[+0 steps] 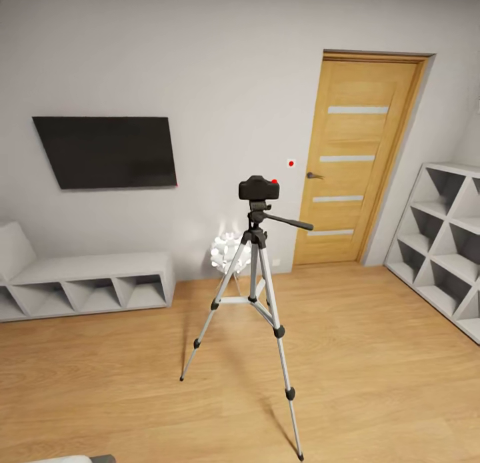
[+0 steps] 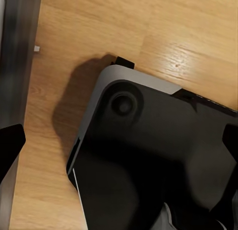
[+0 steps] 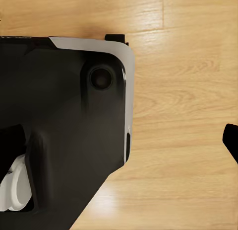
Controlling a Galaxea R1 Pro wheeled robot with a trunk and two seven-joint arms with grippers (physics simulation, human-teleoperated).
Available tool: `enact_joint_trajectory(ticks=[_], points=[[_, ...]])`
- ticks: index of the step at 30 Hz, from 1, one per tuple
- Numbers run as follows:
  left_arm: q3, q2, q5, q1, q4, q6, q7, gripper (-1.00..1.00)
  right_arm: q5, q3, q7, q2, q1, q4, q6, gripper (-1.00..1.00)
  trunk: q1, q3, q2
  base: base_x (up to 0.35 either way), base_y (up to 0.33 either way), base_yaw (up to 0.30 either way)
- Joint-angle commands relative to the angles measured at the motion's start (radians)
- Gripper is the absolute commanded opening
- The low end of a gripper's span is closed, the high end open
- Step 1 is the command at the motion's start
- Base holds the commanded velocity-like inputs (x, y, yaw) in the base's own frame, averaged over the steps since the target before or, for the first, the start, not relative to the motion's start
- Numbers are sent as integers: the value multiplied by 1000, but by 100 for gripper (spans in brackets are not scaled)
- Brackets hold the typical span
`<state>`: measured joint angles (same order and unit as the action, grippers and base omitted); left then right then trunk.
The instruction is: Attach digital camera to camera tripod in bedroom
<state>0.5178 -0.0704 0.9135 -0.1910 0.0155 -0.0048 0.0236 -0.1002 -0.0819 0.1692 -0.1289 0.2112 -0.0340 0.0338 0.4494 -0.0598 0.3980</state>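
With the digital camera [image 1: 259, 187] seated on the camera tripod [image 1: 257, 296] left of the door [image 1: 357, 159], both grippers, spread wide and empty, are best kept clear.

Head view: high vantage, facing forward and slightly down across the bedroom toward the far wall with TV [image 1: 107, 152] and door [image 1: 357, 159]; camera tripod [image 1: 257, 303] mid-distance, centred. Left wrist view: aimed down, close over the robot's dark base [image 2: 148, 165] and wood floor [image 2: 188, 31]. Right wrist view: likewise down, near the base [image 3: 64, 120]. Shared by all: the wood floor; both wrists share the base
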Motion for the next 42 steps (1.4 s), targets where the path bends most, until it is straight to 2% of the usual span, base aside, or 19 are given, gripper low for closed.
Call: enact_joint_trajectory(ticks=[1,42], points=[[8,0,10,-1,0,-1,2,100,-10,-9,3,0,1,-1,1,100,1,-1,2,0,0,0],[8,0,10,-1,0,-1,2,100,-10,-7,3,-1,-1,-1,0,100,1,66,2,0,0,0]])
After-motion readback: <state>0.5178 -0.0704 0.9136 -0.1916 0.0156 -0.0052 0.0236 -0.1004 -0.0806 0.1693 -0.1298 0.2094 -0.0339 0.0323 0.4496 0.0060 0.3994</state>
